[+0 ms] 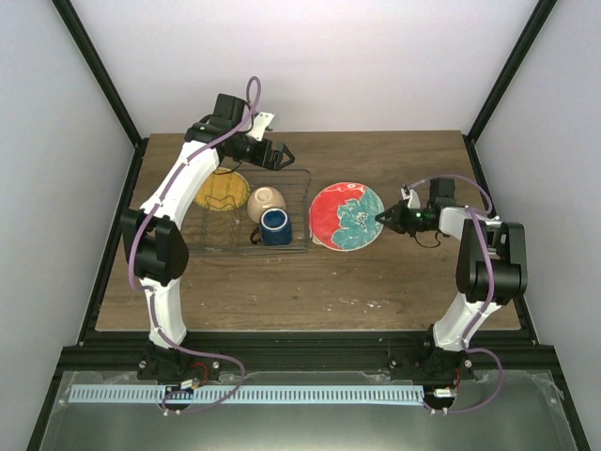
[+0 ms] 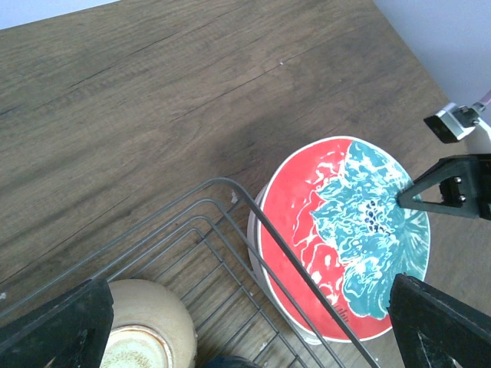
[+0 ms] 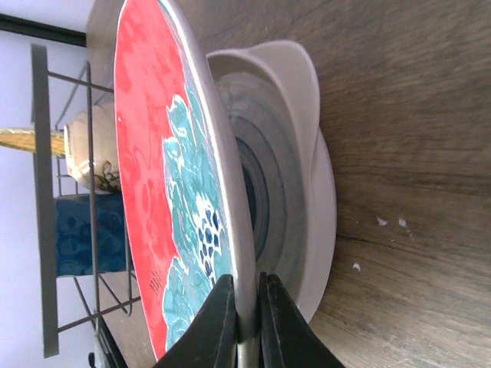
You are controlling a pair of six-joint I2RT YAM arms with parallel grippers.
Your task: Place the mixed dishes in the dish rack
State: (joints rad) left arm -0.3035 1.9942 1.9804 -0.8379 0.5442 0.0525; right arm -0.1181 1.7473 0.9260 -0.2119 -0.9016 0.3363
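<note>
The step in hand is the pickup of the red plate point(image 1: 346, 218), which sits near the middle of the tabletop point(image 1: 394, 282), just beside the right end of the dish rack point(image 1: 299, 193). The right gripper point(image 3: 247, 303) is clenched on the plate's right rim, one finger above and one below, as the right wrist view shows plainly. On that side the rim stands clear of the pale whitish plate point(image 3: 311, 146) stacked beneath it. Whether the plate's far side rests on the lower plate cannot be told.

The left gripper point(image 1: 279, 156) hangs over the far right part of the rack with its jaws spread wide and nothing between them.

The rack stands left of the tabletop's centre. It holds the yellow plate point(image 1: 223, 191) at its left end, the cream bowl point(image 1: 267, 199) in the middle and the dark blue mug point(image 1: 274, 226) toward its near side. Three of the five dishes look loaded, so the task seems a little over halfway.

The next move probably calls for lifting the red plate free without dragging the pale plate along. The plate would then be carried left over the rack's right wall, turned on edge and lowered between upright dividers. The free room appears to be at the right end, close to the bowl and mug, so the plate needs a careful line. A thin rim pinch could let the plate swing or slip.
</note>
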